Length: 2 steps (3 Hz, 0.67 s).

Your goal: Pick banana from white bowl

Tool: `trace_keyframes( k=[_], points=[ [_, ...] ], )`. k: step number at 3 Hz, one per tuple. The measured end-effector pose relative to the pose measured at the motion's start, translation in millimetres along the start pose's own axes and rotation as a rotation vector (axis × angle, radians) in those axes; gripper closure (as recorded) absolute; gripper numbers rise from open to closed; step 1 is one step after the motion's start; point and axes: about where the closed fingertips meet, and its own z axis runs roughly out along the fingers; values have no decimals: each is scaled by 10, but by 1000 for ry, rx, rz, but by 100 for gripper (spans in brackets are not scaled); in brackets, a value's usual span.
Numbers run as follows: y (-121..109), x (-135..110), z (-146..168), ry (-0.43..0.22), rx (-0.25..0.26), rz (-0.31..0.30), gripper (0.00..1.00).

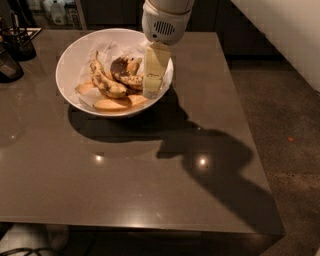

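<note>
The white bowl [67, 60] stands at the back left of the dark table [150, 185], lined with crumpled white paper. In it lies the banana [126, 74], short and brown-speckled, its large dark end pointing to the back. A longer curved speckled banana [103, 80] lies to its left, and pale orange pieces [112, 104] lie along the front. My gripper [152, 89] reaches down from above into the right side of the bowl, just right of the banana and close against it. Its white wrist housing [165, 22] hangs over the bowl's back right rim.
A dark container [9, 66] and a holder with utensils [20, 42] stand at the table's left edge. Bottles [55, 9] stand behind the table. The table's right edge drops to the floor [290, 130]. The arm casts a broad shadow [210, 160] across the table.
</note>
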Motion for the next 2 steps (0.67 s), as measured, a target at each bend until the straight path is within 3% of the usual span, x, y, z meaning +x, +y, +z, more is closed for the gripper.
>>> trace_keyframes(
  k=[2],
  points=[
    [90,-102,-231,-48,4,-4,0]
  ],
)
